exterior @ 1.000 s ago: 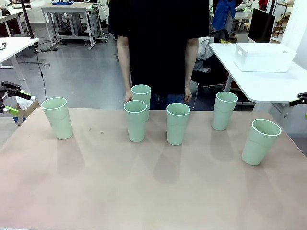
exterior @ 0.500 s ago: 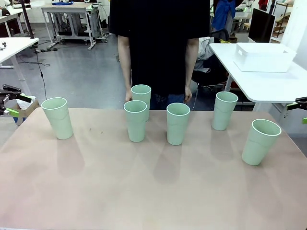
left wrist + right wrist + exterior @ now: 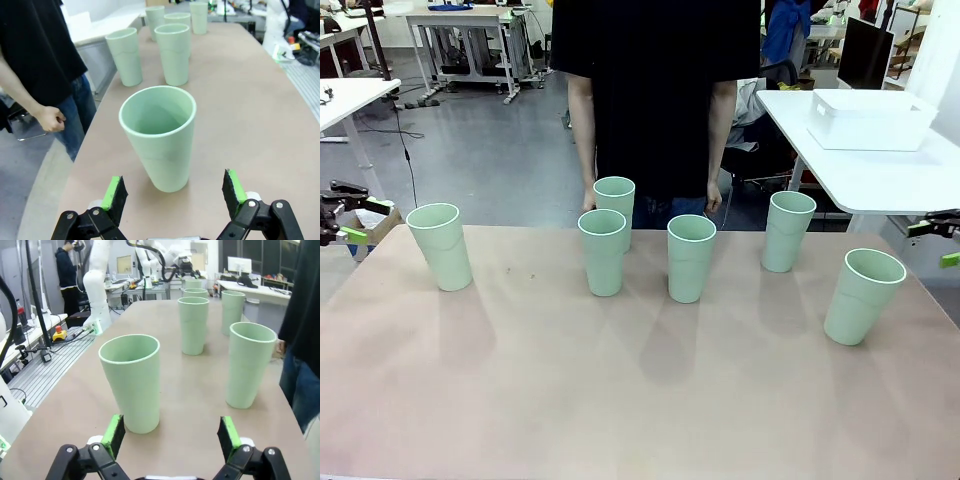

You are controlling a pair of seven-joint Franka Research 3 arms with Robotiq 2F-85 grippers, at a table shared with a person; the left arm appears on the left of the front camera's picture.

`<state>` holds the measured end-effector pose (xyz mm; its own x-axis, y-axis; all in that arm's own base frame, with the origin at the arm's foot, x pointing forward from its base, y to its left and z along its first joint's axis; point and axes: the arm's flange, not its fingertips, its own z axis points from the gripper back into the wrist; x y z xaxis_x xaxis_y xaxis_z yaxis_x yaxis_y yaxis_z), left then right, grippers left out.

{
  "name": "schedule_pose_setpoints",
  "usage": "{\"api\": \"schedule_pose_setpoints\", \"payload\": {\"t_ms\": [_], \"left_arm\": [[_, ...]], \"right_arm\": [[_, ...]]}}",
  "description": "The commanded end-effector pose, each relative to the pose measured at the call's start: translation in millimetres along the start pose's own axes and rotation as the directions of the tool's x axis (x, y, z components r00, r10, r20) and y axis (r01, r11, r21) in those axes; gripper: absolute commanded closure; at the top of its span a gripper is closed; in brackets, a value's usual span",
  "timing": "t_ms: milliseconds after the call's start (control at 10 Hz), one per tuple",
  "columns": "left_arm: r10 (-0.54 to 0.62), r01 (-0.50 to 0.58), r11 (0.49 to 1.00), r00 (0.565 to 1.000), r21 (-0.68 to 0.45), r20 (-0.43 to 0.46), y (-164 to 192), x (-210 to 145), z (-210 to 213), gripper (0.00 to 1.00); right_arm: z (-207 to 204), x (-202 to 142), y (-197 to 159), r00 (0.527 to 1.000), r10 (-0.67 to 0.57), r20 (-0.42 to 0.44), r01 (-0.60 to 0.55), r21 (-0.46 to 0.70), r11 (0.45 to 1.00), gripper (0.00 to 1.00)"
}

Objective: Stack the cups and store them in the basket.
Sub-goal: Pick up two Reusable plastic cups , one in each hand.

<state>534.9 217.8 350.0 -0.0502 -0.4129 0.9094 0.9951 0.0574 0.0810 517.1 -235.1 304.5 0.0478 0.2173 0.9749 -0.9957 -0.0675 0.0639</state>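
Step in hand: pre-grasp. Nothing is stacked yet. All six cups [image 3: 691, 257] stand upright and apart on the counter [image 3: 620, 400].

Left gripper [image 3: 173, 191]: wide open and empty. The leftmost cup [image 3: 159, 140] is straight ahead of it, centred on the gap but beyond the pads, not yet between them. The other cups run in a line farther out past it.

Right gripper [image 3: 171, 436]: also wide open and empty. The rightmost cup [image 3: 132, 385] is just ahead but off-centre, sitting toward the finger on the left of that view rather than in the middle of the gap.

Basket [image 3: 871, 120]: not on the counter. It sits on a white side table [image 3: 880, 180] beyond the right gripper, toward the far side and well apart from every cup. The person [image 3: 655, 90] stands behind the middle cups with hands hanging. As far as I can tell they hold nothing.

Next move, my read:
- Left can drive straight in until the cup wall is between the pads, then close on it.
- Right needs a sideways correction first, or one pad will clip the cup and tip it.
- The cup walls are thin, smooth and tapered, so squeeze moderately.
- Lift clear of the rim height, then lower the cup into the neighbouring one.
- The basket looks out of easy reach, so it will likely need bringing over.
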Motion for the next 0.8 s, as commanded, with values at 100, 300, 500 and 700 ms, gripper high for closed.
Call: {"api": "schedule_pose_setpoints", "payload": {"t_ms": [100,300,500,700], "left_arm": [[-0.006,0.009,0.999,0.997,-0.037,0.078,25.1,-24.5,-7.1,0.0],[0.014,-0.004,0.996,0.993,-0.088,0.113,33.1,-39.7,-16.8,0.0],[0.019,-0.001,0.994,0.988,-0.114,0.153,39.4,-48.0,-21.6,0.0],[0.023,0.002,0.989,0.985,-0.146,0.173,42.8,-53.0,-26.5,0.0]], "right_arm": [[-30.9,-30.3,8.7,0.998,0.057,0.021,-0.059,0.064,0.996,0.0],[-48.1,-43.7,15.6,0.998,0.039,0.041,-0.043,0.089,0.995,0.0],[-59.5,-53.2,24.2,0.995,0.051,0.087,-0.061,0.108,0.992,0.0],[-69.8,-58.4,32.3,0.989,0.061,0.132,-0.074,0.097,0.993,0.0]]}}
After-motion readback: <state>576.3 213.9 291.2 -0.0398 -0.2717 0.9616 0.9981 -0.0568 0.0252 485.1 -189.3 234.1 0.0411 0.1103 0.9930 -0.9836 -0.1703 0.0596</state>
